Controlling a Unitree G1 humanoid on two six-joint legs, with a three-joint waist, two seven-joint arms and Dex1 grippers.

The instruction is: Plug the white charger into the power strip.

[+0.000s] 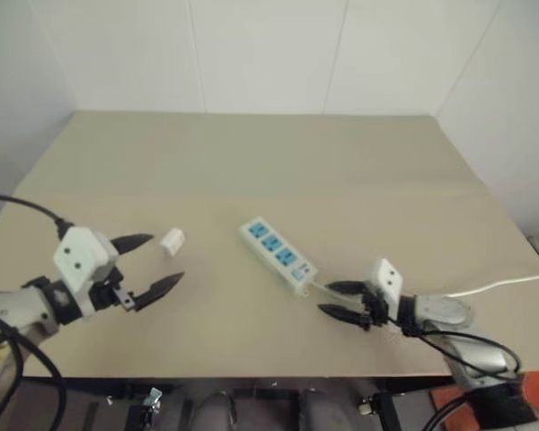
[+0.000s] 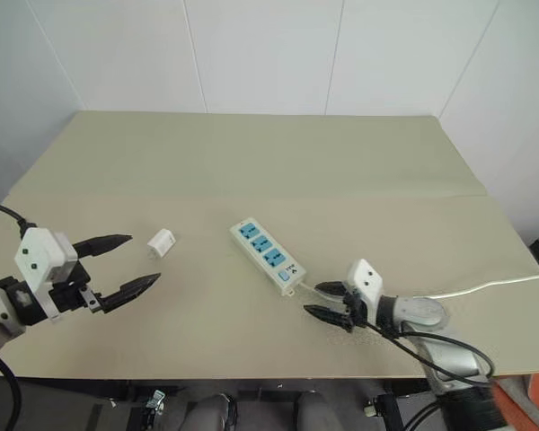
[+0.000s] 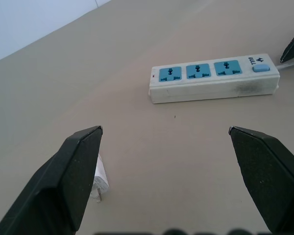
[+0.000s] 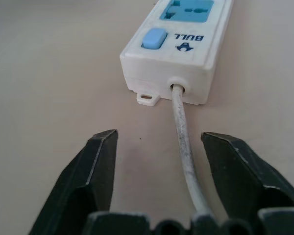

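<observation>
Beige matte tabletop (image 1: 251,162) against plain white wall panels. Near the middle, lying flat and diagonal: long white rectangular plastic power strip (image 1: 278,254) with three blue socket faces, all sockets vacant, small blue switch at the end nearer the right arm. From that switch end, thin white cord (image 4: 183,147) running out, passing between the right gripper's fingers and trailing off toward the table's right edge. Well apart from the strip, on its left: small white plastic cube-shaped charger (image 1: 172,240), resting on the table, unplugged, metal prongs visible in the left wrist view. Left gripper (image 1: 153,266), two black fingers spread wide, hovering just beside the charger, one fingertip close to it, nothing held. Right gripper (image 1: 341,300), black fingers parted to either side of the cord just behind the strip's switch end, not pinching it; contact with the cord at the finger base impossible to tell.
</observation>
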